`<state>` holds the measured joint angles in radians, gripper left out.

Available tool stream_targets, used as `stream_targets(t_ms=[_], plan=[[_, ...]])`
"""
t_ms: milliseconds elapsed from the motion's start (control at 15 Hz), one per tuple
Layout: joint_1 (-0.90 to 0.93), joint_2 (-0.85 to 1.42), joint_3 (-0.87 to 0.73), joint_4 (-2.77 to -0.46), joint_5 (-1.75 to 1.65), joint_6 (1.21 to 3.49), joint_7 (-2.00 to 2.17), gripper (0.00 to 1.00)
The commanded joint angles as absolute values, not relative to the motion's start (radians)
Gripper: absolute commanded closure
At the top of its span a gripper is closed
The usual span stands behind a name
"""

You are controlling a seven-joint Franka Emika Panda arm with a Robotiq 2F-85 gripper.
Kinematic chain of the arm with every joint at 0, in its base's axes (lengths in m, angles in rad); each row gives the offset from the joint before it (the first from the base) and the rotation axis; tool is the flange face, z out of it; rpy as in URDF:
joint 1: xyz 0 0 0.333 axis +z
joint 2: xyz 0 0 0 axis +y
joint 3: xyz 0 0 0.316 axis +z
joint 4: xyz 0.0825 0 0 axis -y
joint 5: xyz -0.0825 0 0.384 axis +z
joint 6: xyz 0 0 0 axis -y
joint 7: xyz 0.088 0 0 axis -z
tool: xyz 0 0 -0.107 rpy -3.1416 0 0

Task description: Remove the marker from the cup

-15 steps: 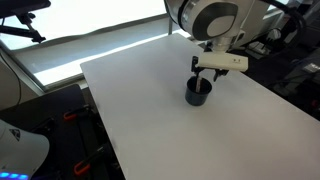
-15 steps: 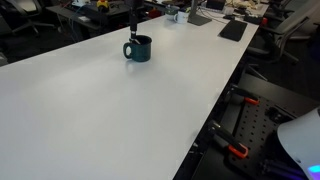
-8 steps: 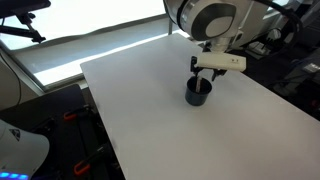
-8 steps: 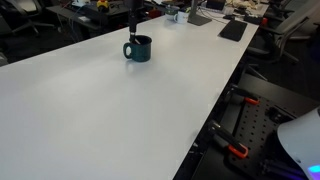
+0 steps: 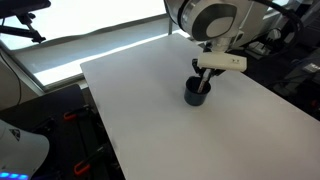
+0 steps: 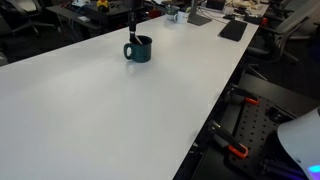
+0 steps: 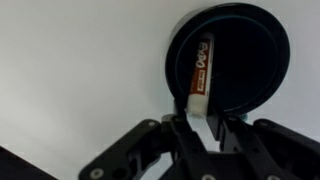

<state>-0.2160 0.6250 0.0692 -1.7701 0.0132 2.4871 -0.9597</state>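
Spreading across both exterior views, the white table (image 5: 140,110) is bearing the dark cup (image 5: 198,93). The gripper (image 7: 205,125) is hovering at the cup's rim, fingers drawn narrow, pinching the pale end of the marker (image 7: 201,65), which is leaning inside the cup.

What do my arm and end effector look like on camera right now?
The arm is glossy white with rounded housings and a grey round joint cap. A white boxy block sits at the wrist. The end effector is black, with jointed linkages and two slim fingers. A black cable runs over the arm.
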Motion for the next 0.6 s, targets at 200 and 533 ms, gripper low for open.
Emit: stream_targets(t_ms=[200, 533], plan=[[-0.231, 0.613, 0.088, -1.779, 0.036, 2.472, -0.966, 0.95], [-0.247, 0.592, 0.099, -1.791, 0.068, 2.461, -0.97, 0.95]])
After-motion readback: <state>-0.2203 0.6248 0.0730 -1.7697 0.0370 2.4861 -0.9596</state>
